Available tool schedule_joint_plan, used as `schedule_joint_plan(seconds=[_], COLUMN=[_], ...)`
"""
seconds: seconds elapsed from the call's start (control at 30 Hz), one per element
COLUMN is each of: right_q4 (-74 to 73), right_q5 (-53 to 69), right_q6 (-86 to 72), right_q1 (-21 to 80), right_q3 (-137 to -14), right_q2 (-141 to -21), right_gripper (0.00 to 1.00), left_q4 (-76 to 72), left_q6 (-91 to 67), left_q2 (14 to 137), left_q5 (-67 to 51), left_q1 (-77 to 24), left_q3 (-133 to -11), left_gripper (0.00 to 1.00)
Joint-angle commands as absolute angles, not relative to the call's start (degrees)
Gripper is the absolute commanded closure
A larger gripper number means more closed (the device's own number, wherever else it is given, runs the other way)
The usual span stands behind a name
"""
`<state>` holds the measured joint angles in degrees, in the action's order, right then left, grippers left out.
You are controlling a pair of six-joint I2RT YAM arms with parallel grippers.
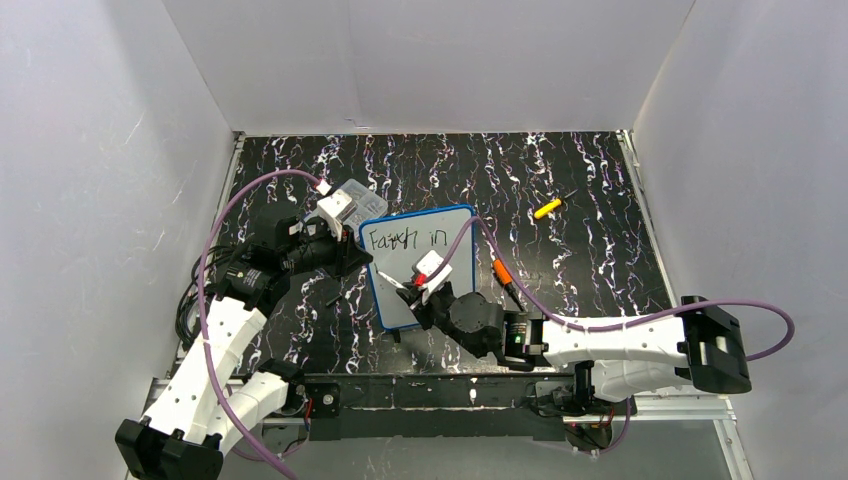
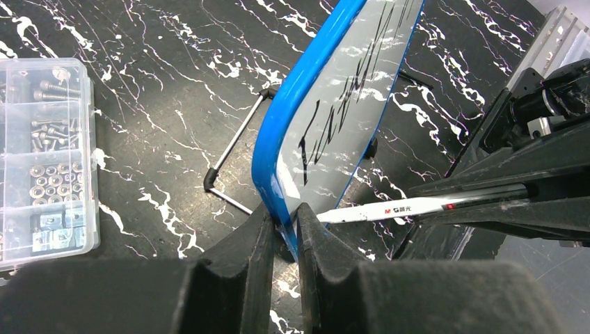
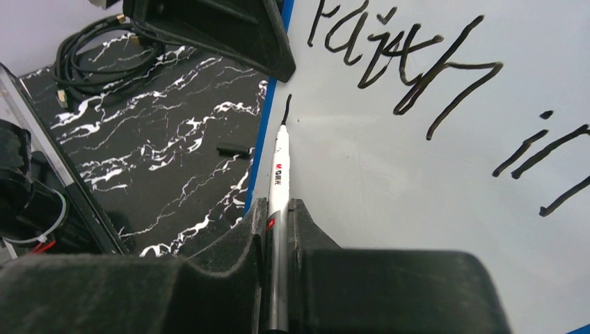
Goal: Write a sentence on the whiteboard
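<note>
The right gripper point(image 3: 278, 209) has its fingers pressed onto the barrel of a white marker point(image 3: 280, 156), gripped well back from the tip. The tip rests on the whiteboard point(image 1: 392, 302) at the foot of a short fresh stroke, just inside the blue frame at the board's 9 o'clock edge. The left gripper point(image 2: 284, 221) pinches that same frame between its fingers near the 10 o'clock corner, and in the left wrist view the board looks slanted up off the table point(image 1: 560, 170). The sentence point(image 3: 410, 76) so far reads roughly "Faith in" along the 12 o'clock edge, so I judge a second line is only starting. The board lies near the middle of the table in the top view, slightly toward 9 o'clock. A clear compartment box point(image 2: 42, 160) lies at 9 o'clock of the left wrist view. A yellow object point(image 1: 547, 208) lies out toward 2 o'clock from the board, and an orange one point(image 1: 500, 270) at 3 o'clock. Several risks follow. Pen pressure on a board held at one spot could swing it and bend the letters. The long reach of barrel ahead of the fingers may let the marker tilt or slip. The purple cable point(image 1: 470, 235) crossing the board's 2 o'clock corner might smear "in".
</note>
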<state>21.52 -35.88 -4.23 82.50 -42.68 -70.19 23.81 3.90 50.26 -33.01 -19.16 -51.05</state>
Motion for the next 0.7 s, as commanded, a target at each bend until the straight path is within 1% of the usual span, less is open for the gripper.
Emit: schedule_joint_plan(seconds=[0.0,0.17,0.37,0.67], right_q4=[28.79,30.01,26.07,19.47], right_q5=[-38.76,-40.83,-43.06,-39.74], right_q6=[-2.89,-2.37,-3.55,-7.26], right_q1=[82.18,82.18,82.15,82.18], right_q3=[-42.63,-42.63,-41.91,-41.53], right_q2=[-68.29,-68.06,-66.53,-67.97], right_gripper=[0.99,0.99,0.99,0.99], left_q4=[27.33,27.33,27.33,27.33], left_q6=[5.49,5.47,5.45,5.41], left_q2=[50.85,50.79,50.65,50.69], left_q5=[-32.21,-32.18,-32.32,-32.34], left_q1=[-19.64,-19.65,-19.61,-19.6], left_q3=[-49.48,-49.43,-49.48,-49.44], left_gripper=[1.0,1.0,1.0,1.0])
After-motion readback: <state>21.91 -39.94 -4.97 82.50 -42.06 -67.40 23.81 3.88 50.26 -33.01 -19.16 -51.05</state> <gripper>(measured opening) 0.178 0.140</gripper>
